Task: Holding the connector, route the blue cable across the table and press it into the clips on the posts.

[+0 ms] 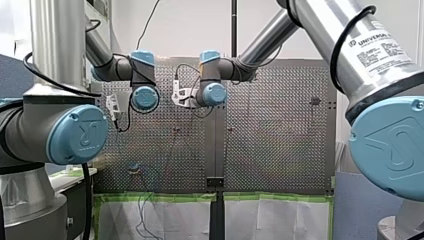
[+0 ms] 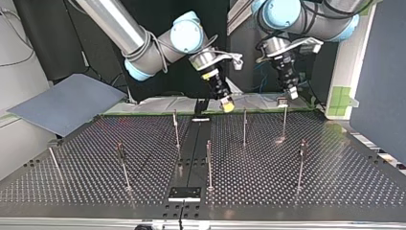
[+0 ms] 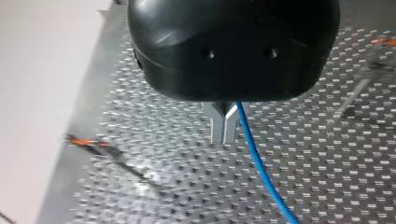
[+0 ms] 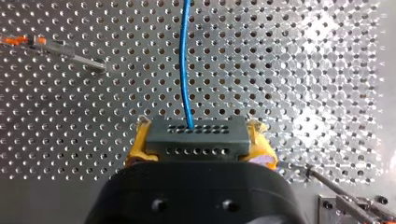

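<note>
In the right wrist view my right gripper (image 4: 196,133) is shut on a dark grey connector (image 4: 196,138), its yellow pads (image 4: 136,144) pressing on both ends. The blue cable (image 4: 185,60) leaves the connector and runs straight ahead over the perforated table. In the left wrist view my left gripper (image 3: 224,130) has its metal fingers empty beside the blue cable (image 3: 259,163), which trails away below them. In the top view my right gripper (image 2: 226,104) and my left gripper (image 2: 291,92) both hang over the table's far edge, above thin posts (image 2: 244,125); the cable is too thin to make out there.
Several slim posts (image 2: 209,163) with small clips stand across the perforated table (image 2: 335,182). A grey board (image 2: 67,103) leans at the top view's left. A black plate (image 2: 184,193) sits on the centre seam near the front edge. An orange-tipped post (image 4: 56,46) lies ahead of my right gripper.
</note>
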Action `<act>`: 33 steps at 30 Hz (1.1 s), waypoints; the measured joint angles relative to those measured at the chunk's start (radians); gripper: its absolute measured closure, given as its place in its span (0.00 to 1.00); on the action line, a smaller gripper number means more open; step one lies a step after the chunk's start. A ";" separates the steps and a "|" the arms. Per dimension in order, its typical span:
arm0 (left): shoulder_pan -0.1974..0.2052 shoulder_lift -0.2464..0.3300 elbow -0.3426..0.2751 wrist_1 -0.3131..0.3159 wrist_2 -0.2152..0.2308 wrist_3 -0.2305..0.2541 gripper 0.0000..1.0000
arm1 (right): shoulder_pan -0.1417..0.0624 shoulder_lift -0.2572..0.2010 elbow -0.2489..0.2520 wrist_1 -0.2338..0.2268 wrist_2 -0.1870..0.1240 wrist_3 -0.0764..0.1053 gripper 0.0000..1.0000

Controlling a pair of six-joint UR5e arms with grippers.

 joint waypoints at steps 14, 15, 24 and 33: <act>0.040 0.081 0.060 -0.027 0.056 0.012 1.00 | 0.005 0.008 -0.122 0.100 -0.001 0.019 1.00; 0.041 0.077 0.064 -0.028 0.063 0.013 1.00 | 0.007 0.009 -0.128 0.105 -0.002 0.021 1.00; 0.059 0.056 0.088 -0.030 0.105 0.012 1.00 | 0.015 0.013 -0.199 0.161 -0.015 0.048 1.00; 0.085 0.062 0.120 -0.055 0.108 0.024 1.00 | 0.010 0.014 -0.276 0.232 -0.017 0.077 1.00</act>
